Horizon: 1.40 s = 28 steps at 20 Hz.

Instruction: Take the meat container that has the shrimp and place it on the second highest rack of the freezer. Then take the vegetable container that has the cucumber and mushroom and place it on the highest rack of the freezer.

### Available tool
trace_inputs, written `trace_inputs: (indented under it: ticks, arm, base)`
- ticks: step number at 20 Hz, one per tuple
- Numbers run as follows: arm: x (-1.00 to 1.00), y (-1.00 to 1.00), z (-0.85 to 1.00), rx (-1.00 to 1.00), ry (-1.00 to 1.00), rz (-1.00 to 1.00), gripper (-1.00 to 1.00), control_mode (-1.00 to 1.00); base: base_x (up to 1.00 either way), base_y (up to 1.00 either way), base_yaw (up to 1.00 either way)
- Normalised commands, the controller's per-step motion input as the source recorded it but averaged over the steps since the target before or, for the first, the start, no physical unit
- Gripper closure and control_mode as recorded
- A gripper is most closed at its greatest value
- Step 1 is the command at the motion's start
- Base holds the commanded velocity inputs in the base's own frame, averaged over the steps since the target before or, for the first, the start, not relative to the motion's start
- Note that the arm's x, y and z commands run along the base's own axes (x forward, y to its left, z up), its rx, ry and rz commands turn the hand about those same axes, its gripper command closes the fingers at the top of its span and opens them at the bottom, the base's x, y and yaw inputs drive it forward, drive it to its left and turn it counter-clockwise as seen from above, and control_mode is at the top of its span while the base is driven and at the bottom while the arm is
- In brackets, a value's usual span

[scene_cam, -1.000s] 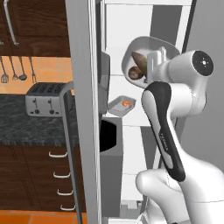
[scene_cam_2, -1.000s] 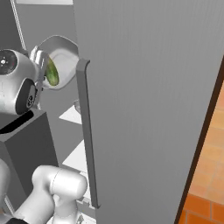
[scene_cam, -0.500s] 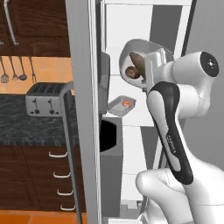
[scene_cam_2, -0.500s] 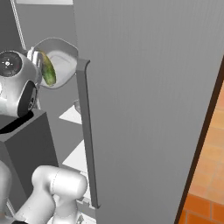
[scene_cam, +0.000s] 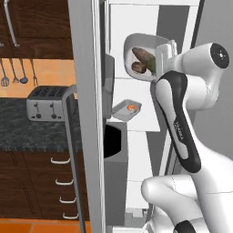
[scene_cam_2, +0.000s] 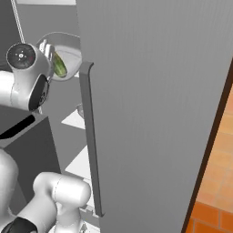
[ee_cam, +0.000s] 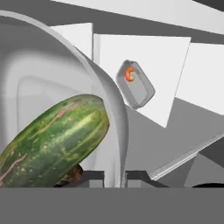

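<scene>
The vegetable container [scene_cam: 141,57], a wide grey bowl, hangs tilted on its side high inside the open freezer [scene_cam: 136,18]. My gripper [scene_cam: 160,51] is shut on its rim. In the hand view my gripper [ee_cam: 116,177] pinches the bowl's wall [ee_cam: 109,109]. The cucumber [ee_cam: 57,140] lies against that wall, and the brown mushroom [ee_cam: 74,175] peeks out below it. Both also show in the left base view as cucumber [scene_cam: 146,57] and mushroom [scene_cam: 139,67]. The meat container [scene_cam: 126,109] with the shrimp [scene_cam: 132,108] sits on a white shelf lower down; meat container [ee_cam: 136,85], shrimp [ee_cam: 130,74].
The left freezer door [scene_cam: 84,113] stands open with a long handle [scene_cam: 68,150] and a dark bin [scene_cam: 113,141] on its inner side. The right door [scene_cam_2: 154,113] with its handle [scene_cam_2: 91,136] is close beside the arm. A toaster [scene_cam: 48,102] stands on the counter at left.
The bowl has risen a little and shifted slightly left inside the freezer, still tilted. The arm's upper joint has swung to the right. The meat container has not moved.
</scene>
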Motion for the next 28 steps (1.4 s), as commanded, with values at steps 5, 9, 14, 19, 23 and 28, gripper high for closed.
trace_inputs:
  ticks: [5,9,14,19,23,28]
  arm:
    - [0.37,-0.08,0.11,-0.03,0.0,-0.16,1.0,-1.0]
    - [0.37,0.0,-0.08,-0.04,0.0,-0.11,1.0,-1.0]
    - [0.27,-0.06,-0.23,0.0,0.0,-0.1,1.0,-1.0]
    - [0.45,-0.06,0.0,0.0,0.01,-0.06,1.0,-1.0]
    - [0.49,-0.01,-0.02,0.0,0.05,-0.03,1.0,-1.0]
    - [0.41,-0.08,-0.14,0.0,0.07,-0.01,1.0,-1.0]
  base:
    - [0.0,0.0,0.0]
    - [0.0,0.0,0.0]
    - [0.0,0.0,0.0]
    - [0.0,0.0,0.0]
    - [0.0,0.0,0.0]
    - [0.0,0.0,0.0]
